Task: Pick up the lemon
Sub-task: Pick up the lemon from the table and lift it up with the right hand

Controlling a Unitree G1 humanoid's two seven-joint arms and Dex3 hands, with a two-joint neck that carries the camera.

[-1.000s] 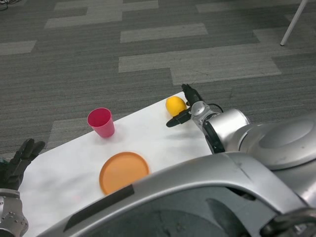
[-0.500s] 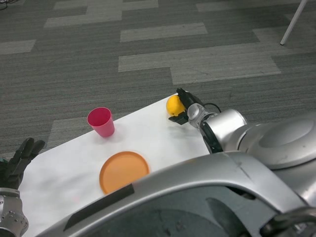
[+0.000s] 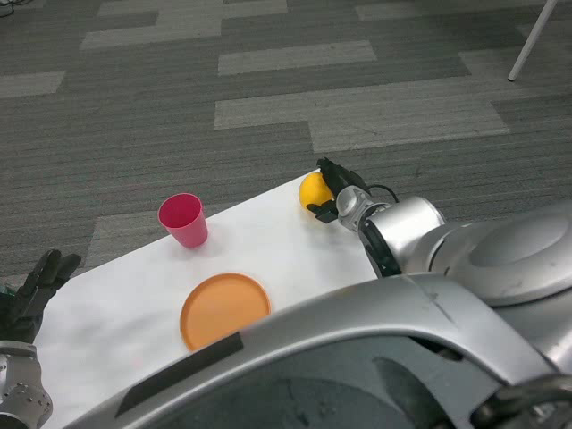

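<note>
While the left hand [image 3: 31, 290] waits at the near-left corner of the smooth white table [image 3: 116, 313], its black fingers [image 3: 49, 268] lie straight and spread apart, holding nothing. Beyond those fingers and to their right stands the pink plastic cup [image 3: 183, 220], upright, round-mouthed and tapering toward its base, well apart from both hands. Nearer than the cup and slightly right of it lies the flat round orange plastic plate [image 3: 223, 308], matte, with a shallow raised rim, touching nothing else.

Farther right, at the far edge of the table, sits the round yellow lemon [image 3: 313, 190], smooth-skinned and glossy. The right hand [image 3: 335, 192] is wrapped against the lemon's right side: 1 dark finger curves over its top and another hooks under its lower edge, so the fruit sits between them and is gripped. Whether the lemon rests on the tabletop or is just clear of it cannot be told. Behind the hand the silver metal forearm [image 3: 407, 228] runs down and right, cylindrical and polished. Grey carpet [image 3: 268, 89] in banded rectangular tiles lies past the table, and 1 thin white pole [image 3: 532, 40] leans at the upper right.
</note>
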